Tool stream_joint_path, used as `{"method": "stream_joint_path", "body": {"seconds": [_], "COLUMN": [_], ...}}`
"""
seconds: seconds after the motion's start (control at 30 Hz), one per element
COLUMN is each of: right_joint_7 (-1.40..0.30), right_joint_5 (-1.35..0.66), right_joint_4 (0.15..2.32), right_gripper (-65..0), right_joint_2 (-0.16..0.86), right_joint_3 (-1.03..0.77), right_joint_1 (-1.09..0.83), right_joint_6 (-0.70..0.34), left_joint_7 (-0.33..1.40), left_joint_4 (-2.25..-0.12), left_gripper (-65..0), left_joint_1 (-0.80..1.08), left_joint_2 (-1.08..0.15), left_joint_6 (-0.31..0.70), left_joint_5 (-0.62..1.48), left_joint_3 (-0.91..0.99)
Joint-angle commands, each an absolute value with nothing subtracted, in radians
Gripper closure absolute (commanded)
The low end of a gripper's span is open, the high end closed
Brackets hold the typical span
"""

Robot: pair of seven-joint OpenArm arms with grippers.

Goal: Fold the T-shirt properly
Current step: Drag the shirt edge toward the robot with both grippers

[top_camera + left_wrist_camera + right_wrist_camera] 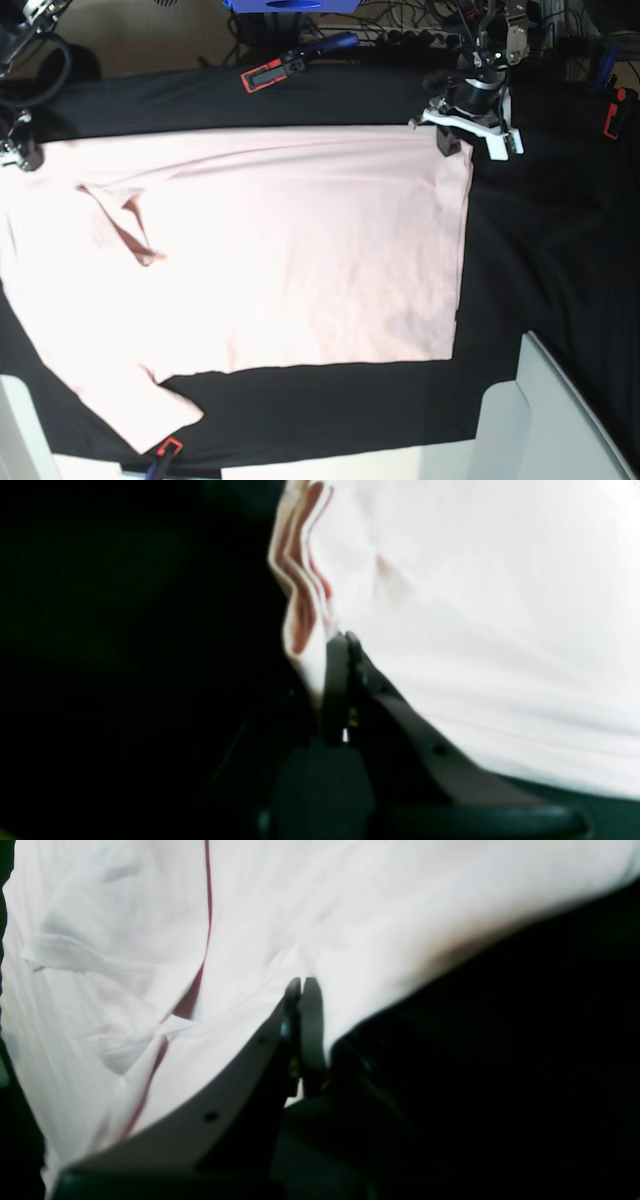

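Lettering is not visible on the plain pale pink T-shirt (270, 250), which lies spread flat on the black cloth (540, 260), its far edge pinched by the left gripper (447, 140) and right gripper (22, 155).

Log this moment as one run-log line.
stage: fold under way | left gripper: shut on T-shirt edge | right gripper: shut on T-shirt | shirt: spread on black table cloth

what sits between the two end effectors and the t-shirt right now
Nothing visible. The left end effector is shut on the T-shirt at its far corner, and the right end effector is shut on its fabric too.
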State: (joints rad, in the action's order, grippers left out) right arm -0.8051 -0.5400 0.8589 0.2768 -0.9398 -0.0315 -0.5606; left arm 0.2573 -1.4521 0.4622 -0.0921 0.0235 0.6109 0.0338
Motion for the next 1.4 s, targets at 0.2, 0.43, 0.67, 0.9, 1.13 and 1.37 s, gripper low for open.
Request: {"method": "stream_joint_path", "body": {"seconds": [0.2, 0.43, 0.67, 0.9, 1.13, 1.37], "right_joint_7": [-0.837, -0.854, -0.849, -0.854, -0.854, -0.854], "right_joint_5": [-0.512, -0.512, -0.512, -0.512, -0.512, -0.512], "right_joint_4": [1.029, 1.13, 1.13, 1.13, 1.129, 1.129], "right_gripper": [-0.3, -0.3, -0.3, -0.3, -1.2, -18.1], "right_joint_2": [0.219, 0.171, 0.17, 0.168, 0.16, 0.128], "right_joint_3": [-0.944, -0.946, -0.946, -0.946, -0.946, -0.946], "right_joint_1": [-0.108, -0.157, -0.197, -0.196, -0.193, -0.193], "right_joint_6": [-0.545, -0.544, -0.544, -0.544, -0.544, -0.544], "left_joint_7": [0.226, 0.226, 0.226, 0.226, 0.231, 0.234], "left_joint_4": [-1.468, -1.468, -1.521, -1.535, -1.506, -1.484], "left_gripper": [0.0, 0.0, 0.0, 0.0, 0.0, -6.2], "left_joint_1": [0.487, 0.501, 0.532, 0.541, 0.535, 0.536], "left_joint_2": [-0.108, -0.108, -0.122, -0.122, -0.12, -0.119], "left_joint_6": [-0.004, -0.004, -0.004, -0.004, -0.004, -0.004], "left_joint_5": [0.604, 0.604, 0.602, 0.602, 0.602, 0.602], "left_joint_3": [0.093, 0.09, 0.085, 0.09, 0.085, 0.091]}}
